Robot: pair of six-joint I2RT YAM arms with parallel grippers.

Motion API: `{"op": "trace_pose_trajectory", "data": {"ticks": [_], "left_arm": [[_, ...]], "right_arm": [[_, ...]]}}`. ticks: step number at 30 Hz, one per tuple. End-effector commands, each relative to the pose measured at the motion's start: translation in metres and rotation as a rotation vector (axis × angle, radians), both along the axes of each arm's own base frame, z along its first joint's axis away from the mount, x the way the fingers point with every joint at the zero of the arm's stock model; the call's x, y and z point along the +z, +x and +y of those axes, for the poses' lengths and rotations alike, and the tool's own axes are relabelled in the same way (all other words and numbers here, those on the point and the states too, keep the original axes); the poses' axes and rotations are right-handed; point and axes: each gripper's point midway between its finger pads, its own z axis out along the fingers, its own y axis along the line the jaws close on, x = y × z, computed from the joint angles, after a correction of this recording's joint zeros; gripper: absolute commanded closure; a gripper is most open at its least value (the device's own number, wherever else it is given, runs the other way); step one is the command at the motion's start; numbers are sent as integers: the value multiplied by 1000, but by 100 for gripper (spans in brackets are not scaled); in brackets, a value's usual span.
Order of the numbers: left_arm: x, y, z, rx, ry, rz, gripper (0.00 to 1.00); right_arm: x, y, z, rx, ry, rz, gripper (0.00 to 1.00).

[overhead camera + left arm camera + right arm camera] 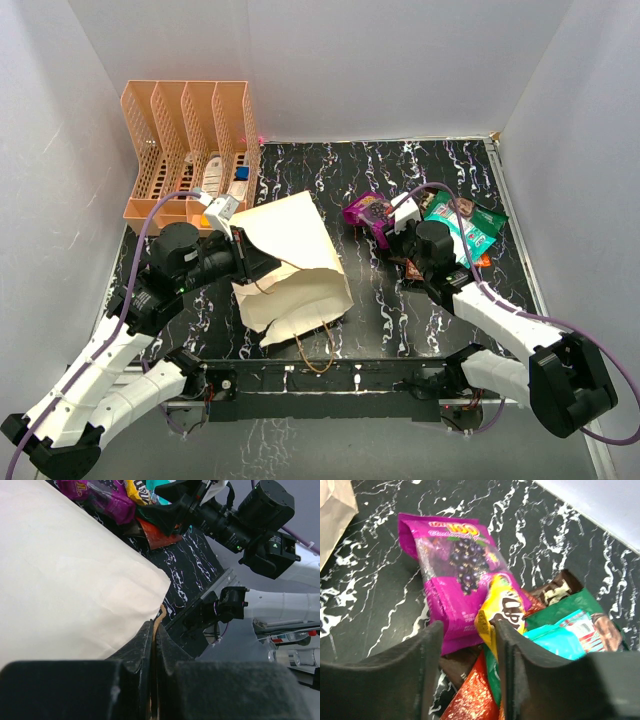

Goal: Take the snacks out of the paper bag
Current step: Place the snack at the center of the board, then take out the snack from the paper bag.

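Observation:
The paper bag (290, 265) lies on its side at centre left, with its brown cord handle (318, 355) trailing toward the near edge. My left gripper (243, 258) is shut on the bag's other thin brown cord handle, which shows between the closed fingers in the left wrist view (154, 630). The bag (60, 580) fills the left of that view. The snacks lie in a pile at the right: a purple packet (455, 565), a yellow one (505, 605), green (570, 607), teal (560, 637), red foil (470, 695) and dark brown (555, 587). My right gripper (470, 625) hovers open just over the pile, with the yellow packet's edge against its right finger.
An orange slotted rack (190, 150) holding small white and blue items stands at the back left. The black marbled table (370, 290) is walled in white on three sides. The right arm (240, 520) shows in the left wrist view behind the bag.

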Motion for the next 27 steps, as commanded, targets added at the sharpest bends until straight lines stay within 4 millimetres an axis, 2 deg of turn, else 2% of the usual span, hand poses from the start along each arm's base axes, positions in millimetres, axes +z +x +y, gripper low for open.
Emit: {"op": "trace_pose_trajectory", "data": {"ticks": [1, 5, 8, 11, 13, 15, 17, 19, 21, 24, 27], "left_arm": [[9, -4, 4, -4, -8, -44, 100], [10, -2, 4, 13, -15, -36, 100], [9, 2, 3, 25, -18, -31, 100], [8, 4, 1, 22, -14, -25, 100], [6, 6, 1, 23, -7, -20, 100], [5, 7, 1, 28, 0, -18, 100], [4, 7, 1, 30, 2, -18, 100], [4, 8, 1, 31, 2, -19, 100], [4, 8, 1, 33, 0, -18, 100], [5, 8, 1, 34, -6, -22, 100], [6, 8, 1, 35, -5, -21, 100]], "right_arm": [[52, -11, 32, 171, 119, -70, 40], [93, -43, 72, 396, 213, -146, 37], [124, -75, 102, 532, 318, -192, 37], [152, -118, 134, 681, 479, -191, 37], [168, -154, 153, 796, 616, -161, 37], [176, -186, 167, 891, 720, -137, 38], [176, -214, 181, 958, 797, -102, 39], [164, -241, 198, 1012, 817, -47, 39], [148, -250, 214, 979, 795, -24, 38], [121, -248, 239, 893, 736, 8, 38], [105, -224, 251, 732, 735, 13, 37]]}}
